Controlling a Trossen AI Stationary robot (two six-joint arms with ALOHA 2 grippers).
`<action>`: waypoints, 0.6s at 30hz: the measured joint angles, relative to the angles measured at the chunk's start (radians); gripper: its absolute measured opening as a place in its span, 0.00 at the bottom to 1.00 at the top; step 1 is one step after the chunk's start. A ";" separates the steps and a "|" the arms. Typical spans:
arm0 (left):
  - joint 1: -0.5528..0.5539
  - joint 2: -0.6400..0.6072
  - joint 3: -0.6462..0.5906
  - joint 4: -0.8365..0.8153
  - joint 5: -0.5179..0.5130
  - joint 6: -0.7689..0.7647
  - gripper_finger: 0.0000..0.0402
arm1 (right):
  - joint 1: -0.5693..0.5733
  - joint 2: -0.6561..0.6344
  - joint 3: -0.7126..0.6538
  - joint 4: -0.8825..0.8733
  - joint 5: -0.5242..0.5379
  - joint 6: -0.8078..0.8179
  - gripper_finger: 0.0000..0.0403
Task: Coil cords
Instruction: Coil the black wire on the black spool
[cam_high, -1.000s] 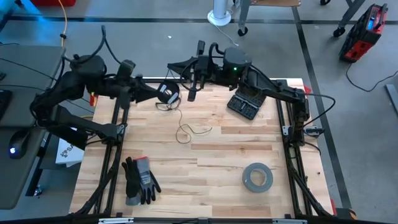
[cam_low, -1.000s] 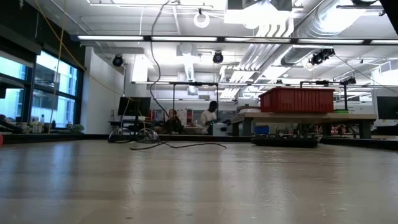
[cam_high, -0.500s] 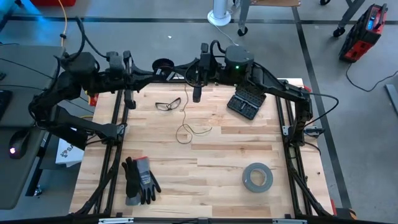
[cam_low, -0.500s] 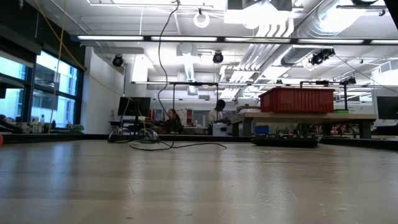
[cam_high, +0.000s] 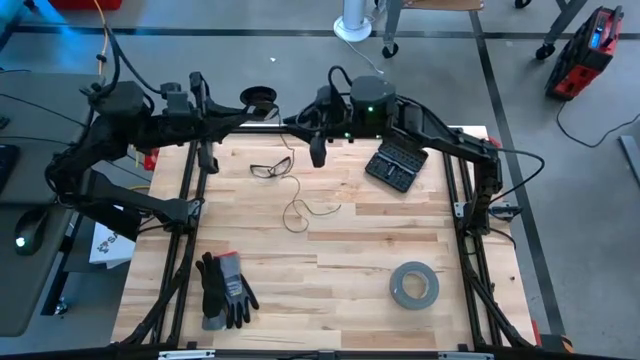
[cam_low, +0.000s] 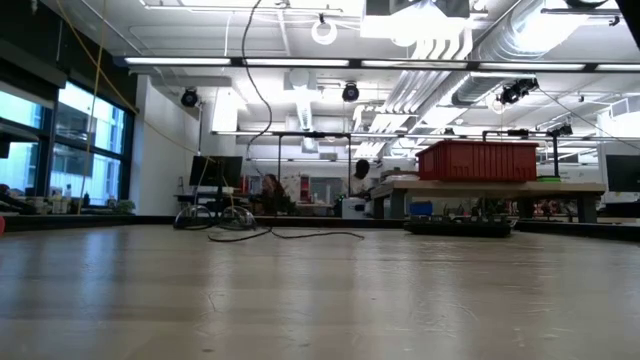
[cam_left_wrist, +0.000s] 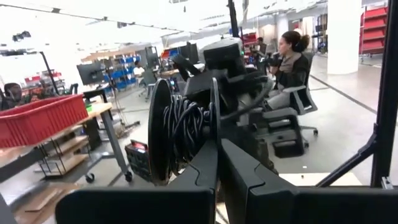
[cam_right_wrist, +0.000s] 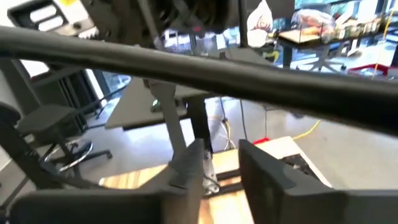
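Observation:
The small round black spool (cam_left_wrist: 180, 134), wound with thin dark cord, is high above the table's far edge, with my left gripper (cam_high: 262, 112) shut on it. From there the cord (cam_low: 250, 100) hangs down. Its loose end lies in a small loop (cam_high: 297, 212) on the table's middle. My right gripper (cam_right_wrist: 221, 158) points level toward the spool from the right, close to it. Its fingers (cam_right_wrist: 189, 165) stand apart, and I see nothing between them. My left gripper pinches the rim of the spool's nearer flange (cam_left_wrist: 214, 134) between its two fingers. They come level from the table's left. The spool stands on edge, clear of the table, its wound cord (cam_left_wrist: 183, 127) showing between the two flanges.
Safety glasses (cam_high: 270, 167) lie below the grippers. A black bit case (cam_high: 395, 165) sits at the far right, a grey tape roll (cam_high: 413, 285) at the near right and dark gloves (cam_high: 225, 288) at the near left. Black frame rails (cam_high: 185, 200) run along both sides.
My left gripper has rolled and tipped, swinging the spool up and toward the table's far edge, off the spot above the glasses. The hanging cord has swayed, while its loop has stayed on the table. My right gripper has tipped up toward level.

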 joint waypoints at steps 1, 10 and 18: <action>0.000 0.001 0.000 0.002 0.000 0.000 0.00 | 0.001 0.000 0.000 -0.014 0.000 0.000 0.24; 0.000 0.001 0.000 0.026 0.001 0.002 0.00 | 0.000 0.000 0.000 -0.087 -0.035 -0.013 0.39; 0.000 0.001 0.000 0.032 0.001 0.002 0.00 | 0.001 0.000 0.000 -0.130 -0.032 -0.064 0.34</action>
